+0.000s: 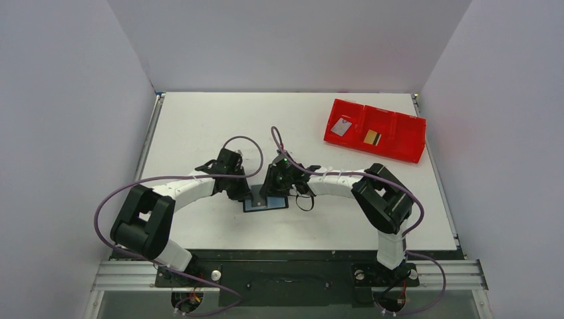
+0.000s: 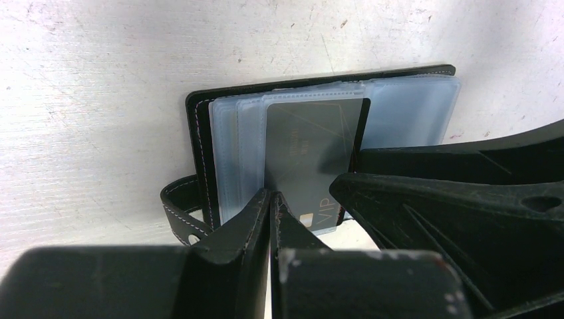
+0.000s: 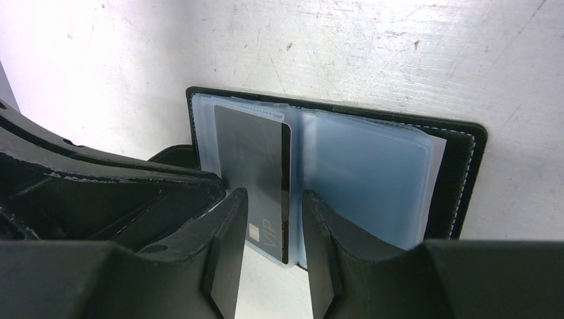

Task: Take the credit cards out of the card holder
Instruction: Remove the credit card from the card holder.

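- White table (image 1: 199, 133) between pale grey walls (image 1: 66, 100); the card holder (image 1: 266, 203) lies open and flat on the near half of the table, right between the tips of the two arms.
- Its clear sleeves (image 2: 412, 113) fan out over the black cover; a dark card (image 2: 309, 149) marked VIP sits in one of them, its near end still inside the sleeve; a strap (image 2: 176, 207) curls out from the holder's side.
- The left gripper (image 2: 273, 216) has its fingers pressed fully together; the tips rest at the near edge of the sleeves, just beside the dark card; whether they pinch any plastic I cannot tell.
- The right gripper (image 3: 271, 226) has its fingers partly apart with a plain gap between them; they stand on either side of the card's near end and grip nothing.
- A red tray (image 1: 399, 154) sits at the far right of the table, well apart from the holder; a silver-grey card (image 1: 341, 127) lies in its left compartment, and a gold card (image 1: 372, 137) with a dark stripe in the middle one.
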`<state>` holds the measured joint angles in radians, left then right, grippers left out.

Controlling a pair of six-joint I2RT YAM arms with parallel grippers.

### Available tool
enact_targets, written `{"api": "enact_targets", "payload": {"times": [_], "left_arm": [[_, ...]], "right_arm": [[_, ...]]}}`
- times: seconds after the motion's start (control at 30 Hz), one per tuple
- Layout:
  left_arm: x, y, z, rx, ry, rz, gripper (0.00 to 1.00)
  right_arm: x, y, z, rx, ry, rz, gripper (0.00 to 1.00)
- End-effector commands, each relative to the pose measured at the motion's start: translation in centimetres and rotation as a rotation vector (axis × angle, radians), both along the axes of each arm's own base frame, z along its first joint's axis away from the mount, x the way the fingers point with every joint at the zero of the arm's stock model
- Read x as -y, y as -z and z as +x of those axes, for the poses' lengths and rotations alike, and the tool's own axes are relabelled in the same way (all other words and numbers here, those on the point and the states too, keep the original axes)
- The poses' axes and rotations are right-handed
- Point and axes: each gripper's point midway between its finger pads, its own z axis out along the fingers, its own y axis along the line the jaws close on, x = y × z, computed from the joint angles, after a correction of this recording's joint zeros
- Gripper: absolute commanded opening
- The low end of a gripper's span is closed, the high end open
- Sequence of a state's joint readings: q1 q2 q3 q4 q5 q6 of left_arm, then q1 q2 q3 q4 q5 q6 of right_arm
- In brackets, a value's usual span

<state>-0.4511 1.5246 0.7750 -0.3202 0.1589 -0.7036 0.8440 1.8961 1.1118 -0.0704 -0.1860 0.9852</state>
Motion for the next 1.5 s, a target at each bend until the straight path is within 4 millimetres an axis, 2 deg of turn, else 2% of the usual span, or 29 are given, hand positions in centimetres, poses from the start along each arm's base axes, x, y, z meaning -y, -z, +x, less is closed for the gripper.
{"api": "enact_targets", "payload": {"times": [0.0,0.33,0.53,0.7,0.87,1.1,1.47], "left_arm": [[0.3,0.0,0.8,0.018,-0.008,0.008,0.00],[1.3,0.7,0.6,-0.003,0.009,-0.001,0.00],[0.9,1.2,0.5,-0.015,-0.002,0.024,0.00],[0.7,1.4,0.4,-0.023,-0.007,0.035,0.00],[0.6,1.6,0.3,-0.028,-0.011,0.039,0.00],[0.7,1.7,0.2,-0.029,-0.007,0.035,0.00],[0.8,1.5,0.1,-0.025,-0.003,0.024,0.00]], "right_arm": [[-0.3,0.1,0.6,0.010,0.015,0.035,0.32],[0.1,0.3,0.9,-0.016,0.050,0.143,0.30],[1.2,0.1,1.3,-0.014,0.093,0.203,0.29],[1.3,0.0,1.5,-0.033,0.122,0.302,0.28],[1.0,-0.4,1.8,-0.046,0.156,0.391,0.18],[1.0,0.2,1.8,-0.070,0.181,0.437,0.09],[0.9,0.5,1.9,-0.075,0.188,0.443,0.00]]}}
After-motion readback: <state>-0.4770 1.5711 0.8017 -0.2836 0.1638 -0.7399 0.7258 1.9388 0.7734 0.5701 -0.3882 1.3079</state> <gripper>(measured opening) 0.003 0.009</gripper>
